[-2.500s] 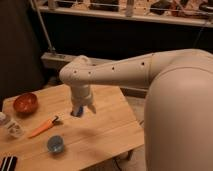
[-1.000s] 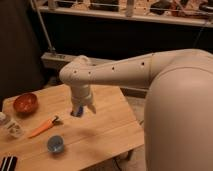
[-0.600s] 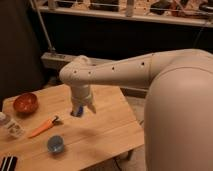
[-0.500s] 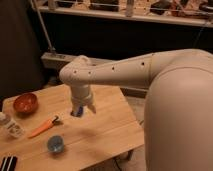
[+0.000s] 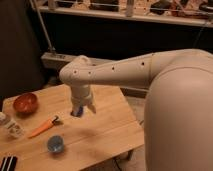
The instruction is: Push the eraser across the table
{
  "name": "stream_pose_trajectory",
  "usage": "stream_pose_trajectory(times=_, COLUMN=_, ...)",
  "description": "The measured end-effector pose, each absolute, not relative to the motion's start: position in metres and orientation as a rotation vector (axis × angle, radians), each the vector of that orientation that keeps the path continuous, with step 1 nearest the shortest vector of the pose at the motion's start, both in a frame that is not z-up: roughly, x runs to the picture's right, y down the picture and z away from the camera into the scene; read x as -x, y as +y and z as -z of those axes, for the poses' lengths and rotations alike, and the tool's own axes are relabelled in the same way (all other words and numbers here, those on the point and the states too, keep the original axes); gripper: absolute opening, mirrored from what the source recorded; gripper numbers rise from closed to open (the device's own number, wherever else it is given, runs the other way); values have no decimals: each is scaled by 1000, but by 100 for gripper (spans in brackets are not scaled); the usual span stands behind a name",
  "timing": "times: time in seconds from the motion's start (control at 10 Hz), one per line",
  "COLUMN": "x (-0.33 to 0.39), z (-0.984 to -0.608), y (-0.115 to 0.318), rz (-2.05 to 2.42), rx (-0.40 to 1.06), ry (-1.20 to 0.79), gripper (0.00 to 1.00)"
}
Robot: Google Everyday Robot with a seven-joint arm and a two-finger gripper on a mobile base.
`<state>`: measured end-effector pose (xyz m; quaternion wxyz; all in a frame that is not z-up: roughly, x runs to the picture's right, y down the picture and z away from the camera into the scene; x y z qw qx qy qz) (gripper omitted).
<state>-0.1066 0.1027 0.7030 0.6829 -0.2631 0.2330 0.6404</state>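
Filling the right half, the robot's rounded white body (image 5: 180, 115), with its thick white arm (image 5: 115, 72) reaching leftward from it and bending downward at a joint above the table. Below the arm, the table (image 5: 110, 125): pale-wood planks with squared edges, spreading from the lower left corner of the view to just beside the body. Behind, a dark wall, and along the top a pale shelf rail (image 5: 125, 15) with blurred things on it. At the arm's end, the gripper (image 5: 82, 110), pointing straight down over the middle of the tabletop. Jaws released, the two white fingers splayed apart with nothing clearly held, tips over the wood; touching or not, impossible to tell. Between the fingers, a bluish bit (image 5: 77, 111), too blurred to name: a thing on the table. Left of the gripper and well apart from it, near the table's far left edge, a red-brown bowl (image 5: 25, 102). Nearer, between bowl and gripper, an orange tool (image 5: 42, 127) lying slantwise. Just in front of that, a small blue round cup (image 5: 55, 144). At the left edge, a small pale object (image 5: 15, 130). In the bottom left corner, a dark striped object (image 5: 7, 163). Eraser not to be picked out for certain among these small things.
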Motion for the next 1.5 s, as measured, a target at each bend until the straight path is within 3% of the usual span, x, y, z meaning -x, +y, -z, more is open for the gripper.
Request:
stream_pose_trajectory(times=0.6, x=116, z=-701, y=102, rz=-1392, rx=586, ry=483, gripper=65)
stream_pose_trajectory(times=1.1, x=163, z=-673, y=99, rz=-1236, rx=557, ry=371, gripper=65)
stream_pose_trajectory(times=1.5, x=224, z=-664, y=161, rz=-975, rx=584, ry=392, gripper=65)
